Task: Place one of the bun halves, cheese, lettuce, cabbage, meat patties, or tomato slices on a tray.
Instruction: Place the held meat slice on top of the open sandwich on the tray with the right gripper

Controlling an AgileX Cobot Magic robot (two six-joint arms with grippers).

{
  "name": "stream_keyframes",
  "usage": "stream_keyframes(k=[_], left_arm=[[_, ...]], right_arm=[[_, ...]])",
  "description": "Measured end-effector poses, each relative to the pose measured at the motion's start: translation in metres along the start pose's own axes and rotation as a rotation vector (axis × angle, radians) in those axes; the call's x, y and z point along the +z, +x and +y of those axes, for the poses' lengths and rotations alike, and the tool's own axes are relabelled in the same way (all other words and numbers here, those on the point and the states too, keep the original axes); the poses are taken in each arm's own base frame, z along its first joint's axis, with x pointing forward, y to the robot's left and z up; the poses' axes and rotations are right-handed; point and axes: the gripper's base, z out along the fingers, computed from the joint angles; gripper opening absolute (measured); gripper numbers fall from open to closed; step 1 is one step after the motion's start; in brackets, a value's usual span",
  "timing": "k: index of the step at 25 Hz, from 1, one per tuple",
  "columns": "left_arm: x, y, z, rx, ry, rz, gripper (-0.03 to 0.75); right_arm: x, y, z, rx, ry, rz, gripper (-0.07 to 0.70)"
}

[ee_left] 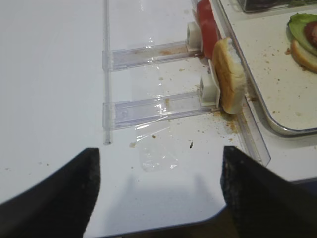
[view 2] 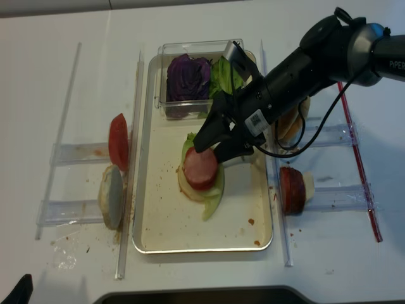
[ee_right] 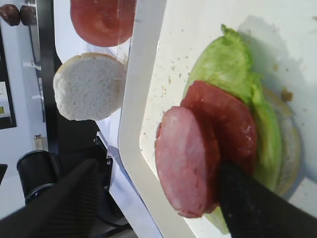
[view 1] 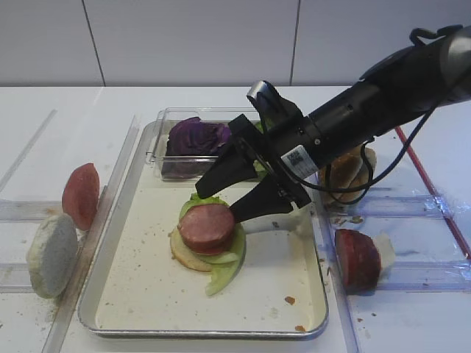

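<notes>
The silver tray point(view 1: 147, 294) holds a stack: a bun half point(view 1: 185, 254) at the bottom, lettuce point(view 1: 224, 268) on it, and a pink meat patty point(view 1: 206, 224) with a dark red side on top. My right gripper point(view 1: 215, 204) is low over this stack and open. In the right wrist view the patty point(ee_right: 185, 158) leans against one fingertip point(ee_right: 257, 208) while the other finger point(ee_right: 64, 203) stands far off. The lettuce point(ee_right: 233, 64) spreads out beneath it. My left gripper point(ee_left: 158, 198) is open over bare table, holding nothing.
A clear box point(view 1: 165, 158) at the tray's far end holds purple cabbage point(view 1: 195, 136) and more lettuce point(view 2: 223, 73). Left holders carry a tomato slice point(view 1: 81, 195) and a pale bread disc point(view 1: 51, 254). Right holders carry a patty point(view 1: 357, 257) and a bun point(view 1: 346, 173).
</notes>
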Motion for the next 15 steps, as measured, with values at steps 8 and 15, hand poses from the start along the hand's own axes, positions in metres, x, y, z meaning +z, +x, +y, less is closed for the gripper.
stream_keyframes(k=[8,15], left_arm=[[0.000,0.000,0.000,0.000,0.000,0.000,0.472],[0.000,0.000,0.000,-0.002,0.000,0.000,0.472]], right_arm=[[-0.009,-0.013,0.009,0.033,0.080,0.017,0.509],[-0.021,-0.024,0.021,0.039,0.185,0.022,0.509]])
